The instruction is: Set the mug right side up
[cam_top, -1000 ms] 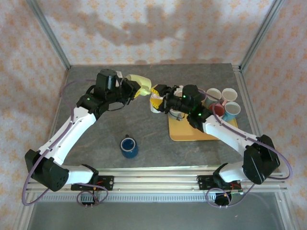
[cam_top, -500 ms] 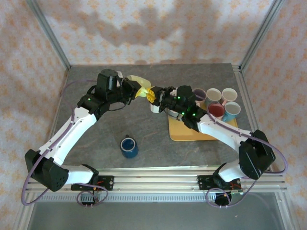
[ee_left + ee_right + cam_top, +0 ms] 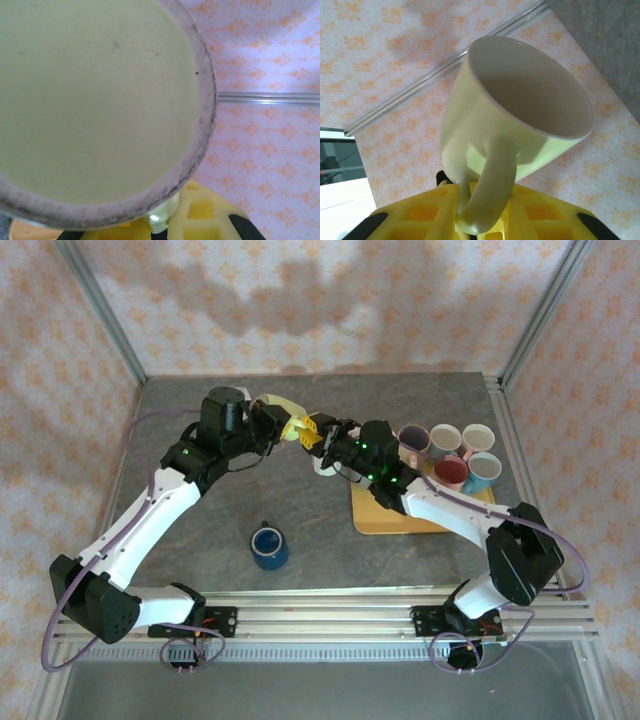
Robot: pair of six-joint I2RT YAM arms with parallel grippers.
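Note:
A pale yellow-green mug [image 3: 281, 406] hangs in the air over the back of the table, tilted on its side. My left gripper [image 3: 293, 430] is shut on its handle; in the left wrist view the mug's flat base [image 3: 95, 100] looms over the yellow fingers [image 3: 200, 220], which pinch a pale piece of handle. My right gripper [image 3: 318, 436] meets it from the right. In the right wrist view the mug [image 3: 520, 115] shows its open mouth, and its handle [image 3: 490, 185] sits between the still part-open yellow fingertips [image 3: 420, 215].
A blue mug [image 3: 268, 545] stands upright on the grey table near the front. A yellow tray [image 3: 400, 517] at the right carries several mugs [image 3: 446, 440]. A white mug [image 3: 325, 462] stands beside the tray under my right wrist. Metal frame posts [image 3: 100, 310] line the back corners.
My right gripper has moved left up to the mug and partly closed around its handle. My left gripper has kept its hold and barely moved.

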